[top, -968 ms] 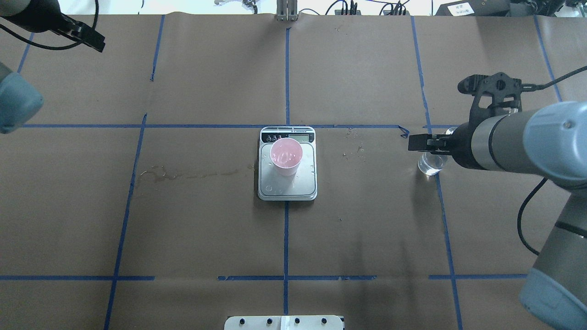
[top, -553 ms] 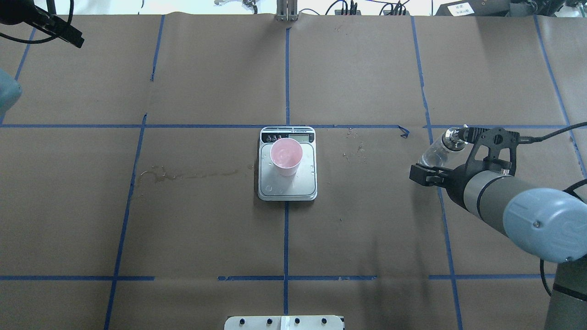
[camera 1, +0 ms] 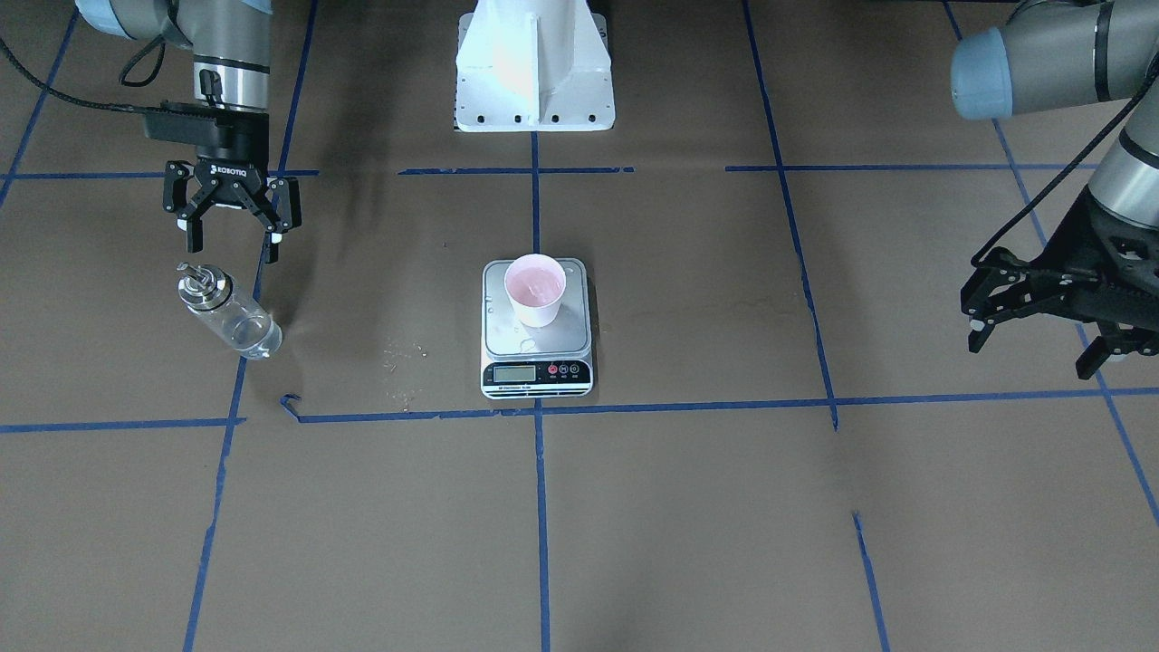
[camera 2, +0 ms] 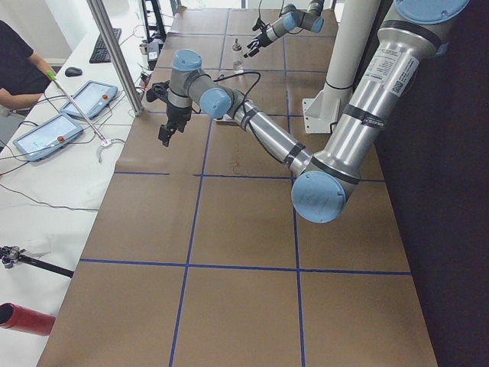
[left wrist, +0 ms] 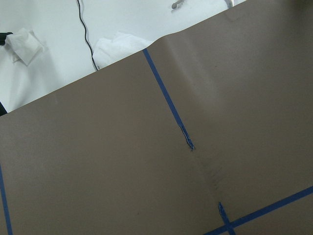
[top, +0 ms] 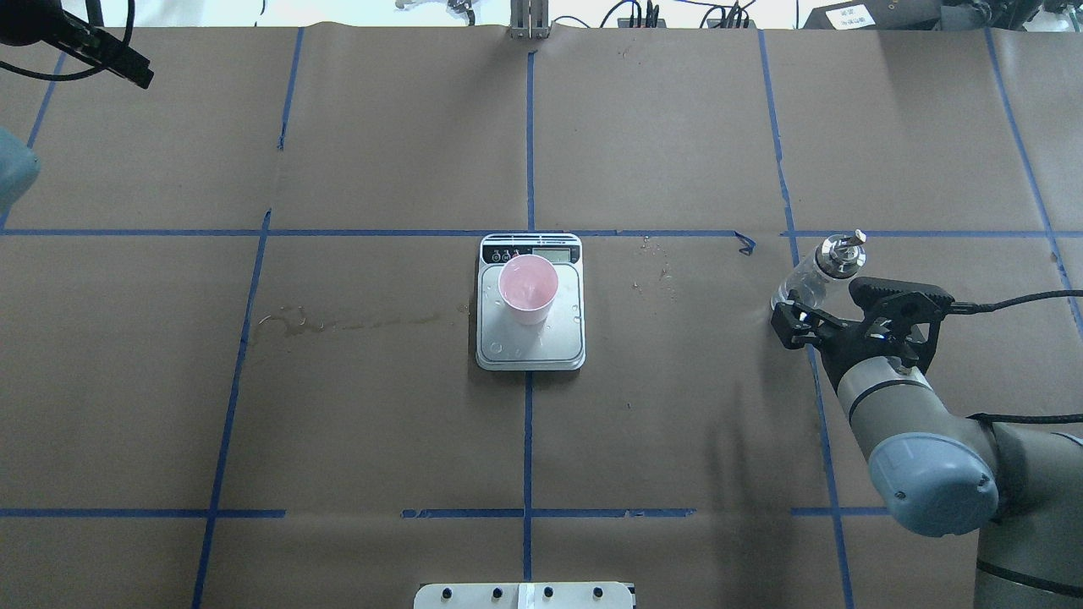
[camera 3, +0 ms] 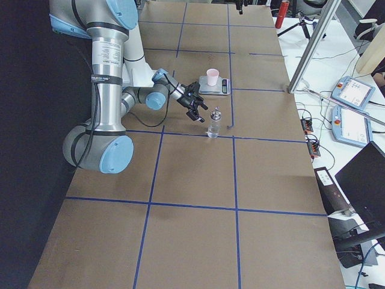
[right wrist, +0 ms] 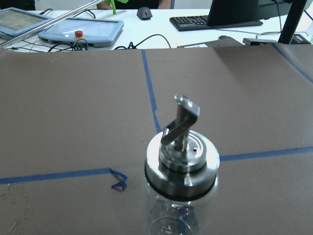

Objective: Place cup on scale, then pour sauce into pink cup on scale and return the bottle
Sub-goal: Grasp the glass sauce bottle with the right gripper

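The pink cup stands on the scale at the table's middle, also in the front view, cup on scale. The clear glass bottle with its silver cap and spout stands upright on the table at the right, free of any grip. It also shows in the front view and in the right wrist view. My right gripper is open and empty, just behind the bottle on the robot's side. My left gripper is open and empty, far off to the left.
A wet streak lies on the brown paper left of the scale, and small droplets lie to its right. Blue tape lines divide the table. The robot's white base stands at the near edge. Operators' tablets lie beyond the far edge.
My right gripper has come down toward the standing bottle. My left arm has moved further out to the left.
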{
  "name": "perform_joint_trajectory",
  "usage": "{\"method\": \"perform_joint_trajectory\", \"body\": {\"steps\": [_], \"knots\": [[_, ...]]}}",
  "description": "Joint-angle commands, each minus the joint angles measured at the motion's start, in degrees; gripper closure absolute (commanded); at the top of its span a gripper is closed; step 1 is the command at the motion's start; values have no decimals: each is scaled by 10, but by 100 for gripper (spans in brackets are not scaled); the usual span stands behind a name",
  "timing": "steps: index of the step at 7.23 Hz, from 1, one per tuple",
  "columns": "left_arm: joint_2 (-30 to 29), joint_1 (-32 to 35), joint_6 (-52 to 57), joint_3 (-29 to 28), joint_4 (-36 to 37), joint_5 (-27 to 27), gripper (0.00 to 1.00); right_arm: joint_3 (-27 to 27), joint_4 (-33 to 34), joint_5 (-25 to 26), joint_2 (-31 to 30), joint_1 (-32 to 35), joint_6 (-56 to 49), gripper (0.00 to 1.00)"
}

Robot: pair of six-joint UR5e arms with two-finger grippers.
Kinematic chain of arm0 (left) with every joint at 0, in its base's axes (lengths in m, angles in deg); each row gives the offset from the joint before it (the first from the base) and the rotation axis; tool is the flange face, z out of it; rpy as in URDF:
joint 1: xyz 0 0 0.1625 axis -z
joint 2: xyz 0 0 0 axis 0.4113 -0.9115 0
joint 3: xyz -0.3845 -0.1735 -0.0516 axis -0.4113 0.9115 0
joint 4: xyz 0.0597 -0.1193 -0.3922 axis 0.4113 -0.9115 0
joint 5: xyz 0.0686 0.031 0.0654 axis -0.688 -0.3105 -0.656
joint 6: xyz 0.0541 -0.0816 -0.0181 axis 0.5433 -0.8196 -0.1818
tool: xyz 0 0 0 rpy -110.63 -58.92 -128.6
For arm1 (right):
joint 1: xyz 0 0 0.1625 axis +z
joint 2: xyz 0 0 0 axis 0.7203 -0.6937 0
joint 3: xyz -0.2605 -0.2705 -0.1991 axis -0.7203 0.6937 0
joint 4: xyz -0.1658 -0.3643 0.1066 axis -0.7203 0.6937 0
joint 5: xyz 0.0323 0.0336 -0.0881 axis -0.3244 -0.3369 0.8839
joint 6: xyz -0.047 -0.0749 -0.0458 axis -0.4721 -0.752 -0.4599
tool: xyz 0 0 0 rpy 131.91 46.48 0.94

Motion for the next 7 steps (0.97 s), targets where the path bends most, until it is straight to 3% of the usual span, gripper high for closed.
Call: {"method": "perform_joint_trajectory", "body": {"steps": [1,3,7], "knots": [[-1,-1,0,-5,-2,-1,0,105,-144,32,7,-5,-27,0],[-2,-2,-1,-8,-2,-1,0,171,-190,63,39,-5,-67,0],[-5,-2,-7,-26,-22,-1,0,182,-191,68,48,18,-107,0]]}}
